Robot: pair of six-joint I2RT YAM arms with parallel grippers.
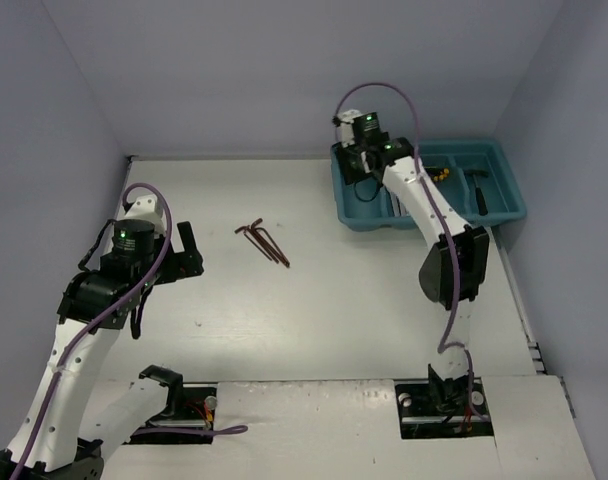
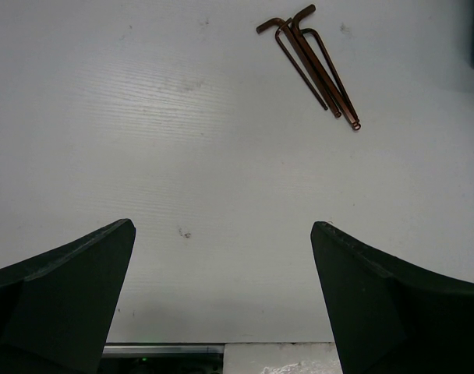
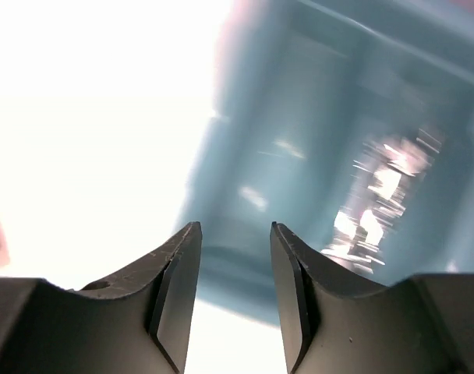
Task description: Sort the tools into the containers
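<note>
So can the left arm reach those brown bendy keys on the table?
Probably yes. The left gripper is open, and the hex keys lie on bare table ahead of it, with nothing in between.

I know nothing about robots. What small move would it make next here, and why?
Probably swing the right arm over from the teal tray toward the hex keys. They are the only tools I see lying on the table, bunched together, and its jaws stand partly open and empty. The left arm is nearer, but it is keeping almost still.
</note>
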